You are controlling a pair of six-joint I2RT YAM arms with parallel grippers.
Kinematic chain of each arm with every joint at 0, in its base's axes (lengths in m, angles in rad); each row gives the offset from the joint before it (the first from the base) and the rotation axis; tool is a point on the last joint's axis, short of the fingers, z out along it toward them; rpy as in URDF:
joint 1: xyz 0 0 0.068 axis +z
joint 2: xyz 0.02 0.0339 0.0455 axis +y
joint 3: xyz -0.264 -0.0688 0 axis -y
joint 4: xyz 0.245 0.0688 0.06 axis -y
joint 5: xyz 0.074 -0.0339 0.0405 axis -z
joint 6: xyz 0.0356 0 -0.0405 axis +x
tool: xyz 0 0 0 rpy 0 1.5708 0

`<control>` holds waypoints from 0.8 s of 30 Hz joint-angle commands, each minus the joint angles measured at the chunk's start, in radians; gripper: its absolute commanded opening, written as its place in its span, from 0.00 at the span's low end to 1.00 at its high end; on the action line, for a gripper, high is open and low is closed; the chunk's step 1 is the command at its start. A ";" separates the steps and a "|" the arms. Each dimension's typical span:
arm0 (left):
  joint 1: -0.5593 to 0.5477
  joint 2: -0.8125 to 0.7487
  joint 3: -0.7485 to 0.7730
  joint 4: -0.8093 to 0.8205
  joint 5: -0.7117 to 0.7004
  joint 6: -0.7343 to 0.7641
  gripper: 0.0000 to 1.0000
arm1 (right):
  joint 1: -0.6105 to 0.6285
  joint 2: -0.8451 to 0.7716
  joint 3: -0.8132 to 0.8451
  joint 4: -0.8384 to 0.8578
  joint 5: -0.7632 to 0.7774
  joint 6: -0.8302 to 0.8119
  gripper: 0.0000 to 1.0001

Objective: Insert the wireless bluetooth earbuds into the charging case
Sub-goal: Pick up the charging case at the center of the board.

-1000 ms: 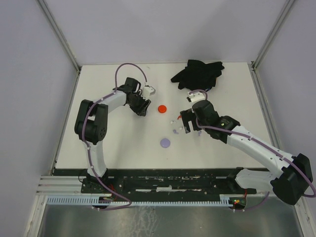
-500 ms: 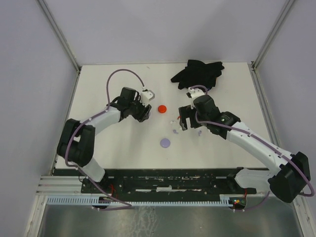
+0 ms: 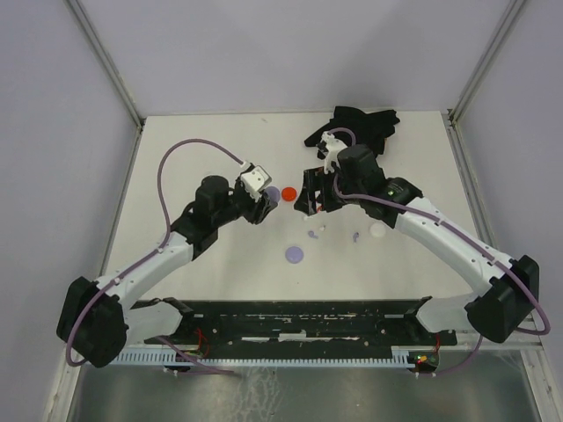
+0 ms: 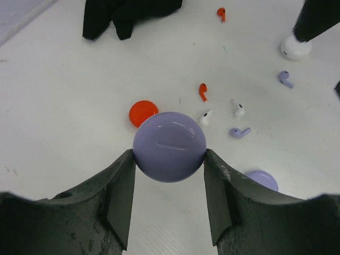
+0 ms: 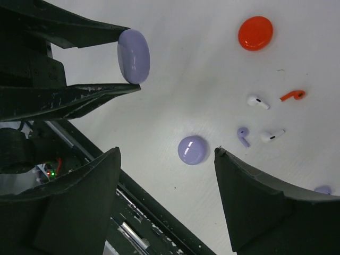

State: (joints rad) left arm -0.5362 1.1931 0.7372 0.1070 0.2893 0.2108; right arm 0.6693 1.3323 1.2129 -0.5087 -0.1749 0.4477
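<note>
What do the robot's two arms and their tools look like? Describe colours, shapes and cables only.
Both the left arm and right arm have white tubular links joined by black joint housings, and a thin purple cable runs along each. The left tool and right tool have two broad, matte black fingers tapering to tips, with scuffed surfaces.

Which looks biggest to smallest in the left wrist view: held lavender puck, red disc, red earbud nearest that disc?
1. Lavender puck, held in the left end effector: largest, but it is nearest the camera, so its size is inflated.
2. Red disc.
3. Red earbud: clearly smallest.
</note>
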 commanded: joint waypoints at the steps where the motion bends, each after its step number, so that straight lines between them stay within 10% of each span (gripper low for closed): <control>1: -0.013 -0.114 -0.031 0.130 0.012 -0.072 0.37 | -0.001 0.015 0.077 0.069 -0.111 0.060 0.79; 24: -0.051 -0.227 -0.065 0.207 0.108 -0.158 0.38 | 0.026 0.109 0.126 0.269 -0.215 0.172 0.60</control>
State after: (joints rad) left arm -0.5804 0.9958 0.6788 0.2420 0.3714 0.0898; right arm 0.6872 1.4384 1.3060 -0.3210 -0.3664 0.6044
